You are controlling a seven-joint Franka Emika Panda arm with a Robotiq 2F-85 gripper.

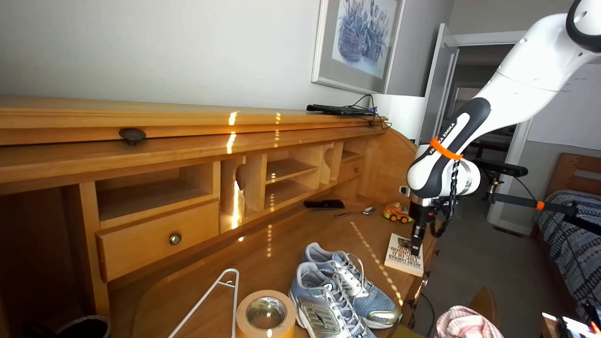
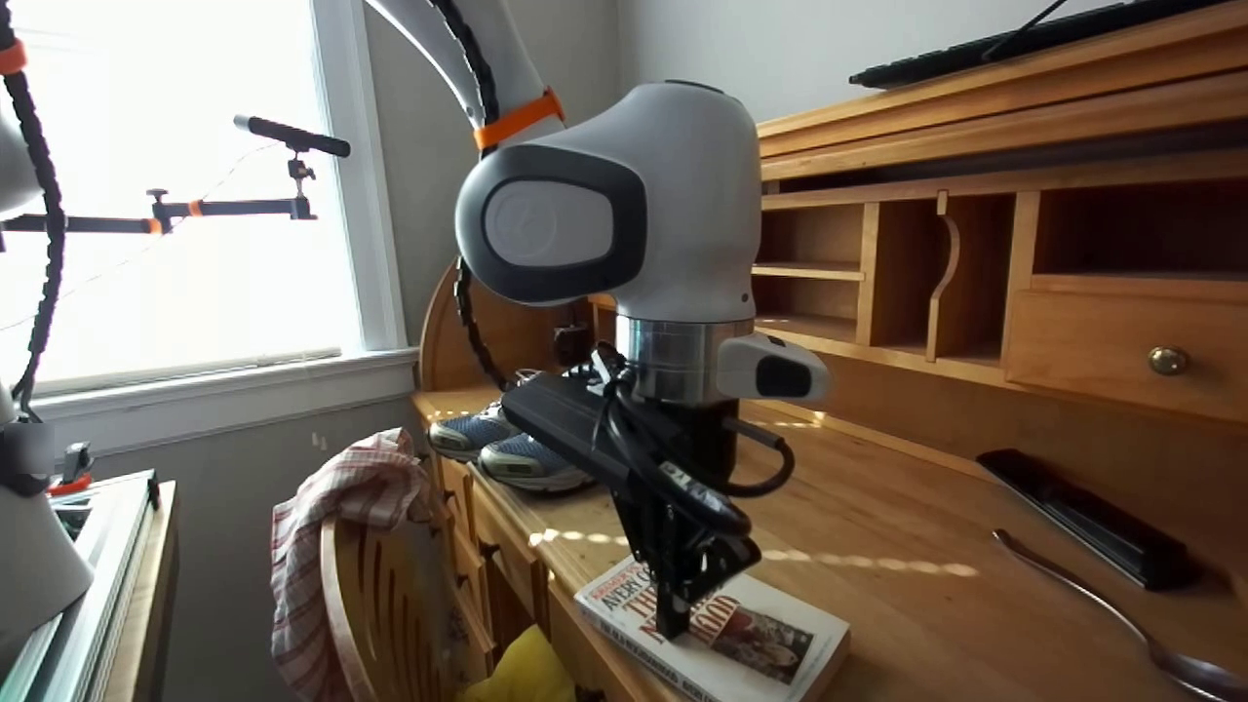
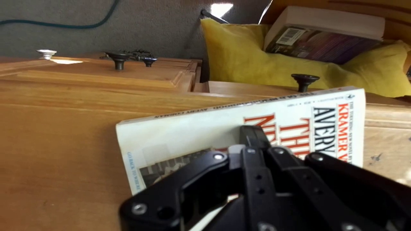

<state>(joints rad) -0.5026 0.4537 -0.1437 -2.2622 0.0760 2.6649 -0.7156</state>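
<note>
A white paperback book [image 1: 398, 263] with red and black lettering lies flat near the desk's front edge. It also shows in an exterior view [image 2: 780, 629] and in the wrist view [image 3: 183, 136], its spine toward the edge. My gripper [image 1: 415, 249] points down over the book's cover. Its fingertips [image 3: 253, 131] are together with nothing seen between them. In an exterior view the gripper tip [image 2: 673, 621] meets the cover near the title letters. Whether it touches the cover or hovers just above, I cannot tell. The gripper hides part of the cover.
Blue-grey shoes [image 1: 338, 286], a tape roll [image 1: 244, 317], a white hanger [image 1: 235, 295], a toy car [image 1: 397, 213], a spoon [image 2: 1194, 673] and a black object [image 2: 1082, 517] lie on the desk. A yellow pillow [image 3: 244, 61] bearing another book [image 3: 321, 45] sits below the edge. Cubbyholes line the back.
</note>
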